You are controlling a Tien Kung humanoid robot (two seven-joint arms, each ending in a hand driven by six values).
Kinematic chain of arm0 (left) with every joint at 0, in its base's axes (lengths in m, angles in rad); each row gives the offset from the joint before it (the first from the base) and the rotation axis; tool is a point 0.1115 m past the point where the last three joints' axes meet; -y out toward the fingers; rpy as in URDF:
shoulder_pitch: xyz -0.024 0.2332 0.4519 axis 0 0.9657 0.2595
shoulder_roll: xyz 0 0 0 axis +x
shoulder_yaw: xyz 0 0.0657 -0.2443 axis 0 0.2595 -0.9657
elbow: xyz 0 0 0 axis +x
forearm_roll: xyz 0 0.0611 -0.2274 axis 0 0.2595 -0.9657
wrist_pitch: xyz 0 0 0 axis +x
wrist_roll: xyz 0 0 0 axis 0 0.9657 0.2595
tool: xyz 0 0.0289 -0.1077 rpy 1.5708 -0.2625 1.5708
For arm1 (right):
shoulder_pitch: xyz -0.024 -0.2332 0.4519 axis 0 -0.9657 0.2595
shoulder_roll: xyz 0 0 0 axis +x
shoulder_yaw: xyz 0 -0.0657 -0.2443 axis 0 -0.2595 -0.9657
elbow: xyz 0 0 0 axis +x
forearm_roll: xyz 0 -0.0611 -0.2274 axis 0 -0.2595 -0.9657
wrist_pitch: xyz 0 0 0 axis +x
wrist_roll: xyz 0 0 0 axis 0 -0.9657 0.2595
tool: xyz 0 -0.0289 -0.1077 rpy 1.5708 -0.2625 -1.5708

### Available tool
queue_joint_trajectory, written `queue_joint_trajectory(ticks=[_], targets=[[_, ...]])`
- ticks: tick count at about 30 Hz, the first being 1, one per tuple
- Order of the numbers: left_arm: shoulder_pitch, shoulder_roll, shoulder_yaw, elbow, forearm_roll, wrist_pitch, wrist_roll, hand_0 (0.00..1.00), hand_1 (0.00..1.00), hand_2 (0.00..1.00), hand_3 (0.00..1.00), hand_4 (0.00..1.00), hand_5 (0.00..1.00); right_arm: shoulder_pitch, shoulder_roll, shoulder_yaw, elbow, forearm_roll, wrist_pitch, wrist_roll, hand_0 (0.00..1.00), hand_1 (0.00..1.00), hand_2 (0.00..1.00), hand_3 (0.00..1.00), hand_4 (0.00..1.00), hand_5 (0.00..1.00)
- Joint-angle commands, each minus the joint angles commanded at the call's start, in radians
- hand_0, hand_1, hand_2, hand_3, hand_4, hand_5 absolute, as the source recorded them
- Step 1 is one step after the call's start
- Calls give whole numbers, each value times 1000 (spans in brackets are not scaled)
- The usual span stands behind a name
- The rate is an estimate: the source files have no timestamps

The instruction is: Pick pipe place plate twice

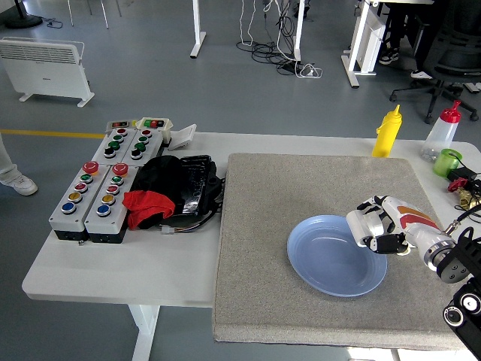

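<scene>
The blue plate (327, 259) lies on the grey mat, right of centre. My right hand (376, 226) reaches in from the right and hovers over the plate's right rim. Its fingers (370, 214) are curled tight around the small white pipe fitting, which they partly hide. The spot on the mat just right of the plate, where a second fitting lies, is now mostly covered by my wrist. A bit of that second pipe shows under my hand. My left arm is out of view.
The grey mat (301, 188) covers the table's right half. A yellow bottle (387, 132), a clear red-capped bottle (442, 134) and a green cup (448, 162) stand at the back right. Button boxes (101, 188) and a black-and-red cloth bundle (169, 192) sit on the left.
</scene>
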Motion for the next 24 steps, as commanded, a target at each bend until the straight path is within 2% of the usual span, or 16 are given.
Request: queue_joint_trajectory(ticks=[1, 6, 7, 12, 13, 16, 24], targets=[[0, 0, 0, 0, 0, 0, 0, 622, 621, 612, 684, 469, 998, 6, -1, -10, -4, 1, 5, -2, 727, 726, 764, 771, 657, 194], [-3, 0, 3, 1, -4, -1, -2, 622, 621, 612, 684, 469, 998, 41, -8, -53, -38, -35, 66, -8, 727, 726, 764, 771, 657, 194], [-4, 0, 4, 1, -5, -2, -3, 622, 621, 611, 685, 469, 998, 43, -10, -56, -42, -42, 75, -5, 917, 875, 972, 847, 673, 183], [-6, 0, 3, 1, -5, -2, -3, 622, 621, 611, 685, 469, 998, 44, -14, -57, -45, -60, 94, -9, 917, 875, 972, 847, 673, 183], [-6, 0, 3, 1, -5, -2, -3, 622, 621, 611, 685, 468, 998, 44, -14, -57, -44, -61, 95, -10, 959, 917, 998, 897, 678, 176], [-7, 0, 1, 1, -3, -2, -3, 622, 621, 611, 685, 468, 998, 41, -17, -50, -35, -67, 101, -16, 959, 917, 998, 897, 678, 176], [-6, -2, -3, 1, 1, -1, 0, 622, 621, 611, 684, 470, 998, 10, -40, 46, 42, -75, 129, -29, 965, 922, 998, 895, 680, 175]])
